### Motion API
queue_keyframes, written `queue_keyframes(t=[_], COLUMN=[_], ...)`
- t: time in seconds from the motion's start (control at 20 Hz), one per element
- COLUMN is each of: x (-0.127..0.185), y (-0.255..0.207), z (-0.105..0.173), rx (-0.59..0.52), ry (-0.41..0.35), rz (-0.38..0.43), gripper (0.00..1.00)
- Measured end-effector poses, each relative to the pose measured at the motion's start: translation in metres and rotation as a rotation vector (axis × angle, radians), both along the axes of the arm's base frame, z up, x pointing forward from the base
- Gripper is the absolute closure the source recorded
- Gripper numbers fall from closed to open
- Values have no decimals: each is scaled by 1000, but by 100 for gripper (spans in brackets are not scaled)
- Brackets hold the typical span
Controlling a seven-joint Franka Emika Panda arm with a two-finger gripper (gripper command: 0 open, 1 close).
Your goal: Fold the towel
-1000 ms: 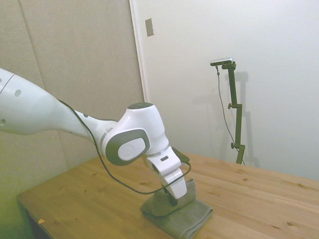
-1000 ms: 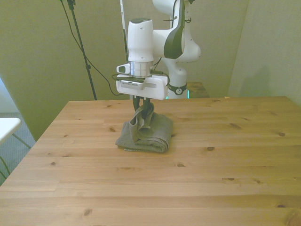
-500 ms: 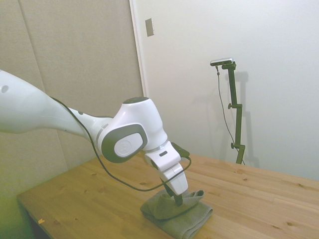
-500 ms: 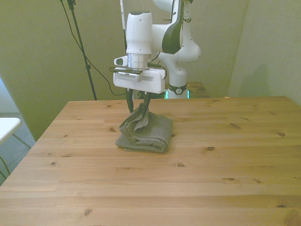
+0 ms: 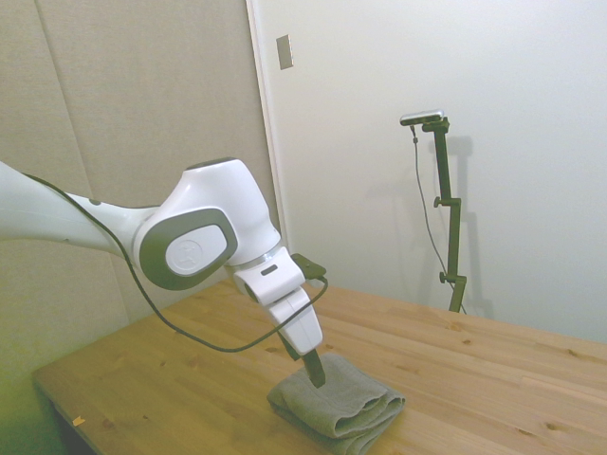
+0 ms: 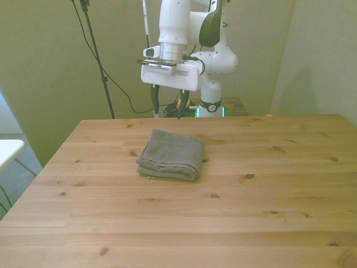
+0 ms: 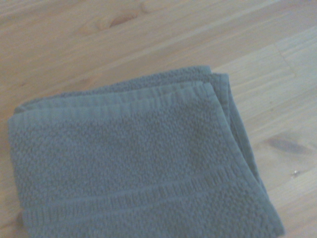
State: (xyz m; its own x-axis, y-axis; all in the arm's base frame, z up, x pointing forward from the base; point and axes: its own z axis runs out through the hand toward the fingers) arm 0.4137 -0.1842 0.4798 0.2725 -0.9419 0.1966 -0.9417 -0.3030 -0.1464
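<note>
**Towel folded flat on the table, claw raised and spread behind it**

In the front view, a broad band of bare wooden table (image 6: 184, 223) is seen nearest the camera, running across the picture with nothing on it. Beyond that band, the grey towel (image 6: 171, 162) is found lying flat as a compact, layered rectangle, a little toward the front view's left of the table's middle. Its thick rounded fold is turned toward the camera, and stacked layers are visible along that near edge. Open wood is left all around it: a strip toward the front view's left edge of the table, a much wider stretch toward the front view's right, and a narrower band between the towel and the far edge.

In the wrist view, the towel (image 7: 133, 158) is shown from close by, with its terry texture, a woven band near one end and doubled layers at one corner lying on the wood.

Behind and above the towel, the gripper (image 6: 168, 106) is held clear of the cloth, near the table's far edge. Its two dark fingers are seen spread apart, pointing down, with nothing between them. No contact with the towel is visible in the front view.

In the side view, the gripper (image 5: 316, 372) is tilted, its fingertip end overlapping the towel (image 5: 341, 406) in the picture.
</note>
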Motion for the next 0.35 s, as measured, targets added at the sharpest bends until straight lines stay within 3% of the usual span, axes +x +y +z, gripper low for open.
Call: queue_keyframes(t=[0.35], x=[-39], y=[66], z=[-4], rx=[40], ry=[84], rz=[167], gripper=[0])
